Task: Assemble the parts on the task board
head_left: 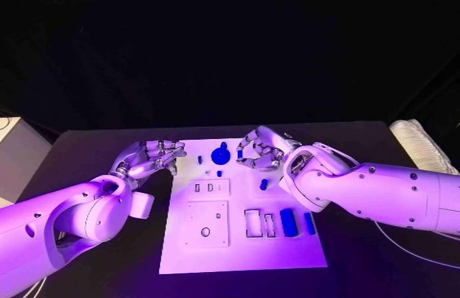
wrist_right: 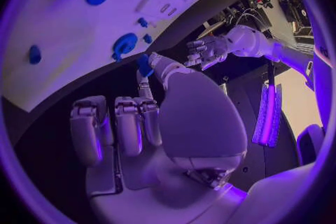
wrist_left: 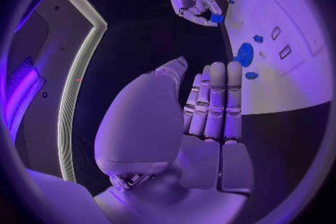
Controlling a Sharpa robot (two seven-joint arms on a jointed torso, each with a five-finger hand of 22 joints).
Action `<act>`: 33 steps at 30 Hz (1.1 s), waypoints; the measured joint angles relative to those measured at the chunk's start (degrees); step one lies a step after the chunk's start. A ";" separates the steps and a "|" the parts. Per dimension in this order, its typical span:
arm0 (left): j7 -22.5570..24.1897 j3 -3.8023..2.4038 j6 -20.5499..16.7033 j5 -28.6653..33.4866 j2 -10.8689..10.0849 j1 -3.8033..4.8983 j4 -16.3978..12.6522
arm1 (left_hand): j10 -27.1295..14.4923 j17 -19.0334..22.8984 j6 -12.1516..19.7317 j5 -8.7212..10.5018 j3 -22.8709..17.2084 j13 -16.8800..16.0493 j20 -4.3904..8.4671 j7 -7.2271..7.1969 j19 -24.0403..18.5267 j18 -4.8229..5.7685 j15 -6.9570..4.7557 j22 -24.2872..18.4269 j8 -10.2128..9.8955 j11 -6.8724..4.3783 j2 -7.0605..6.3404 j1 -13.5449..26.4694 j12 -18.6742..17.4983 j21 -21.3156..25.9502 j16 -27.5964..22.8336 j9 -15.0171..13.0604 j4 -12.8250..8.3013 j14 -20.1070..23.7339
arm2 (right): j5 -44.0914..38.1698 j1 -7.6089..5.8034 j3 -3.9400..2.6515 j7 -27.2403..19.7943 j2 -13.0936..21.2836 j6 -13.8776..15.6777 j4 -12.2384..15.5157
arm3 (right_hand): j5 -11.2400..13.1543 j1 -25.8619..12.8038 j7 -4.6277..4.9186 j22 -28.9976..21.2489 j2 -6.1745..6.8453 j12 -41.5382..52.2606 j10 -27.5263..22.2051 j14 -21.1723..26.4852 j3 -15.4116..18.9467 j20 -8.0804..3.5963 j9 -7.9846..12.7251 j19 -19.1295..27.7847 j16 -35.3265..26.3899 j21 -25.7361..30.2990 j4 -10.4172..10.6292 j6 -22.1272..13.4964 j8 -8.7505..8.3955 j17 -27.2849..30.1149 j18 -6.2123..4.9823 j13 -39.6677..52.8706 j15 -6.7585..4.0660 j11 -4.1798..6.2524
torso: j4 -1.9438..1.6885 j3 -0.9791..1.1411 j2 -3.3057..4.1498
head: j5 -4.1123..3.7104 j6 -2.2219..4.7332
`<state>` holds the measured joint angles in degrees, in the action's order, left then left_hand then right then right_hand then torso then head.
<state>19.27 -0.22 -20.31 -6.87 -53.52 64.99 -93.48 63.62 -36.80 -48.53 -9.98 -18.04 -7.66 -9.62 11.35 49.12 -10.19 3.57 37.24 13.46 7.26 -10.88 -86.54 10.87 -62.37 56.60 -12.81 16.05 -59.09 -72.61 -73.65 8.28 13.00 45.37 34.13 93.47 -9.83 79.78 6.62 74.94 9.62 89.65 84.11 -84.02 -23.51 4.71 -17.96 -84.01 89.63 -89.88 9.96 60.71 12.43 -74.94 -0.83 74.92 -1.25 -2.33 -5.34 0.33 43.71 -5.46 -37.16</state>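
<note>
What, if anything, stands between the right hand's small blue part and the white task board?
Nothing visible: the right hand pinches the small blue part near the white task board's far edge.

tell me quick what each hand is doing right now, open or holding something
Left hand: partly open, holding nothing.
Right hand: pinching a small blue part at its fingertips.

you're looking at a room dark beyond the table — violet light glares off the task board [head_left: 240, 245]; both wrist views bend straight edges at the rim.
</note>
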 measured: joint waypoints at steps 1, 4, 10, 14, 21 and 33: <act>-0.16 0.00 0.00 -0.20 0.07 0.00 0.06 | 0.69 -0.52 -0.14 0.20 -0.08 -1.22 0.13 -0.13 0.13 0.00 -0.40 0.15 0.60 -0.28 0.00 0.00 1.99 -0.44 1.39 -0.32 -0.08 -0.63 | -0.35 0.30 0.04 0.48 -0.65 0.03 0.06 | 0.00 0.00 0.00 0.00 0.00 0.00 0.00 0.00 0.00 0.00 0.00 0.00 0.00 0.00 0.00 0.00 0.00 0.00 0.00 0.00 0.00 0.00 | -0.03 -0.03 -0.03 | 0.13 -0.11; -0.83 0.01 0.00 -0.98 0.19 0.00 0.15 | -1.51 -2.97 0.03 0.21 0.50 -7.91 1.04 -0.85 1.05 0.00 -1.03 1.47 3.16 -1.20 -0.14 0.29 11.88 -2.11 6.17 -1.53 -0.67 -1.45 | -1.66 1.39 0.18 2.01 -2.84 0.09 0.08 | 0.00 0.00 0.00 0.00 -0.01 0.00 0.00 0.00 0.00 0.00 0.00 0.00 0.00 0.00 0.00 -0.01 0.00 0.00 0.00 0.00 0.00 0.00 | -0.06 -0.10 -0.13 | 0.49 -0.54; -2.41 0.00 -0.05 -2.70 0.36 0.00 0.27 | -9.09 -14.32 1.54 0.21 0.13 -21.05 1.53 -1.53 2.39 0.01 -1.56 3.66 8.33 -1.82 -0.07 0.38 32.77 -4.44 16.12 -3.60 -0.30 -7.39 | -4.36 3.32 0.36 4.78 -6.18 0.11 -0.52 | 0.10 -0.15 -0.01 -0.01 -0.16 0.00 0.00 0.20 0.01 0.00 0.00 0.00 0.00 0.00 0.00 -0.01 -0.01 0.01 0.00 0.00 -0.20 0.00 | -0.03 -0.14 -0.12 | 1.46 -1.05; -3.58 0.00 -0.06 -3.82 0.43 0.01 0.27 | -10.04 -18.22 2.04 0.21 -0.15 -23.58 1.69 -1.62 3.24 0.00 -1.62 4.63 9.64 -1.89 -0.31 0.62 37.70 -5.01 18.86 -4.02 -0.01 -9.61 | -6.18 4.13 0.43 6.34 -7.82 0.04 -1.08 | 0.11 -0.23 -0.02 -0.01 -0.23 0.00 0.00 0.20 0.01 0.00 0.00 0.00 0.00 0.00 -0.01 -0.03 -0.04 0.01 0.01 0.00 -0.20 0.00 | -0.03 -0.18 -0.04 | 1.82 -1.35; -5.13 0.00 -0.06 -5.19 0.49 0.01 0.25 | -10.60 -21.37 2.47 0.21 -0.32 -25.16 1.63 -1.63 4.34 0.01 -1.56 5.91 10.59 -1.94 -0.38 0.68 41.25 -6.07 20.83 -4.21 0.15 -11.38 | -8.47 5.19 0.63 8.02 -9.44 -0.34 -2.06 | 0.22 -0.24 -0.11 -0.02 -0.22 0.00 0.00 0.20 0.02 0.01 0.00 0.00 0.00 0.00 -0.01 -0.11 0.01 0.01 0.00 -0.01 -0.20 0.00 | -0.02 -0.14 0.02 | 2.18 -1.74; -6.95 0.00 -0.04 -6.53 0.66 0.01 0.36 | -10.60 -23.24 2.87 0.21 -0.48 -25.65 1.63 -1.64 4.74 0.00 -1.63 6.65 10.81 -1.93 -0.38 0.68 42.38 -6.65 21.90 -4.20 -0.01 -12.28 | -11.15 6.34 0.81 9.32 -10.17 -1.81 -2.79 | 0.33 -0.26 -0.20 -0.02 -0.19 0.00 0.00 -0.01 -0.14 0.01 0.00 0.00 0.00 0.00 -0.18 -0.20 0.23 0.01 0.00 -0.01 -0.41 -0.01 | 0.11 -0.07 -0.02 | 2.38 -2.27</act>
<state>12.32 -0.21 -20.34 -13.41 -52.87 65.00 -93.12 53.02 -60.04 -45.66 -9.77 -18.52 -33.31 -7.98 9.71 53.86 -10.19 1.94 43.89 24.27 5.33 -11.25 -85.86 53.25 -69.02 78.51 -17.02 16.04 -71.37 -83.76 -67.31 9.09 22.33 35.20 32.32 90.68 -9.49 79.52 6.42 74.91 9.43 89.65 84.11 -84.03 -23.65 4.72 -17.96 -84.00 89.63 -89.88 9.78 60.50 12.66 -74.92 -0.83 74.91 -1.66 -2.34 -5.23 0.26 43.69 -3.08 -39.43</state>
